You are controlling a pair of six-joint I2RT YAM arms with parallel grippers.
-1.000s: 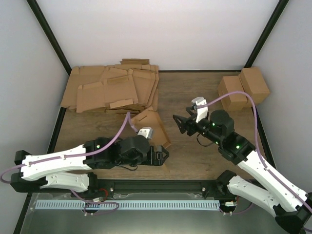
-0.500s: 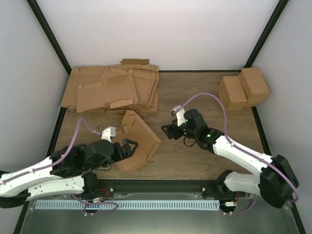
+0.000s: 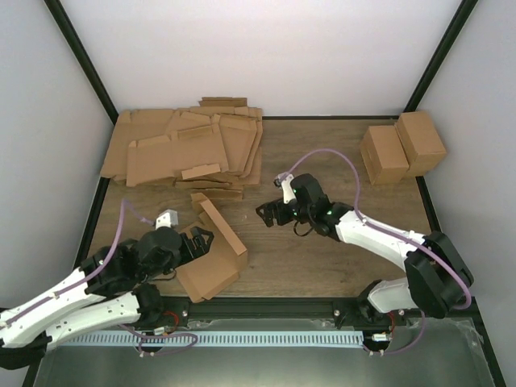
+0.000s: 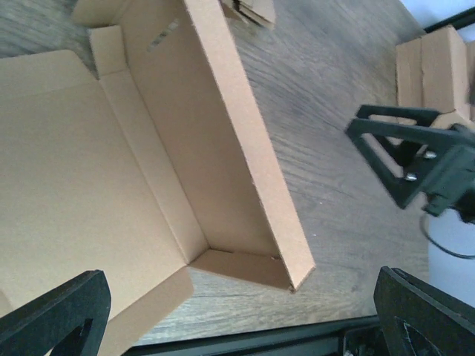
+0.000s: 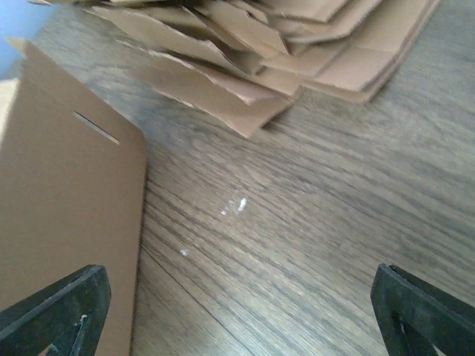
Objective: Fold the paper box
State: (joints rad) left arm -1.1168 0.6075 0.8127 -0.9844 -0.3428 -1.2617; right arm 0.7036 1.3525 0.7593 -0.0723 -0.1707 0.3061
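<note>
hovering by near edge, left of centre, w/ left gripper (image 3: 199, 242) spread wide, clamping nothing, over the paper box (image 3: 208, 272), one long wall standing. prob. mid-fold; next needing a grip on a flat flap, lifting w/o shoving box off near edge. pointing in from mid-table w/ right gripper (image 3: 268, 213), also gaping. minding flat sheets (image 3: 181, 149) at far-left corner.

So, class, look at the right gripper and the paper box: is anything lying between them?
Nothing visible does. Only bare table lies between the open right gripper and the upright wall of the paper box. The stack of flat cardboard sheets sits farther back, off that line.
</note>
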